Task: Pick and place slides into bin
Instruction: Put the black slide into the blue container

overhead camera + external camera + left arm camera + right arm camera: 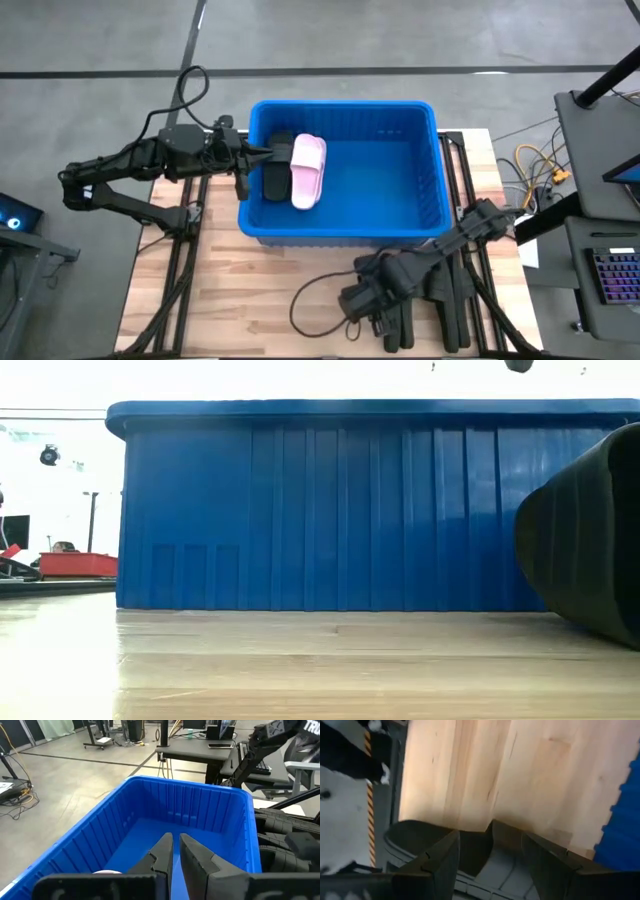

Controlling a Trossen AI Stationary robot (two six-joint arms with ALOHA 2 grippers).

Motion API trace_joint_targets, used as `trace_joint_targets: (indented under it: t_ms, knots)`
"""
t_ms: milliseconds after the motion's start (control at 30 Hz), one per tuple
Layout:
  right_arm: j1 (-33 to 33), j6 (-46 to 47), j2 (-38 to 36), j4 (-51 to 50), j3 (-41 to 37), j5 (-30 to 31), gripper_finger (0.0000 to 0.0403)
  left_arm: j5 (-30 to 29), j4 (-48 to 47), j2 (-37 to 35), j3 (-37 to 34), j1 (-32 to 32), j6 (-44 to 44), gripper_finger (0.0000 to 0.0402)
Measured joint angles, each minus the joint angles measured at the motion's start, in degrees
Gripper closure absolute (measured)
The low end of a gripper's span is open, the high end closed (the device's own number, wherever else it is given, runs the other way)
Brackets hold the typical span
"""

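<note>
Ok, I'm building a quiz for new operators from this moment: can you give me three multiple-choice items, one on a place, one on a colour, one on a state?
1. Where does the pale pink slip-on slide lie?
A. on the wooden table
B. inside the bin, near its left end
C. between the right gripper's fingers

2. What colour is the large ribbed plastic bin?
A. red
B. grey
C. bright blue

3. How do the left gripper's fingers stand?
A. shut, holding nothing
B. shut on a pink slide
C. spread wide open

Key:
1 B: the high view shows the pale pink slip-on slide inside the bin, beside a black slide.
2 C: the large ribbed plastic bin is blue in every view that shows it.
3 A: the left wrist view shows the left gripper with fingers together over the bin, nothing between them.
</note>
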Motion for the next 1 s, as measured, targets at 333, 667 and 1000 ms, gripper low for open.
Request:
trace_joint_targets:
  t_ms: [333,667,1000]
  knots:
    - [1.8,-4.8,4.1,-2.8,-0.1,1.2,0.02,0.0,0.0,0.0,0.0,0.0,0.0,0.0384]
    - [2.2,-7.1,4.5,-4.1,-1.2,6.3,0.02,0.0,0.0,0.5,0.0,0.0,-0.1,0.0384]
    - [2.2,-8.7,4.5,-4.7,-2.1,3.8,0.0199,0.0,0.0,1.8,0.0,0.0,-0.1,0.0384]
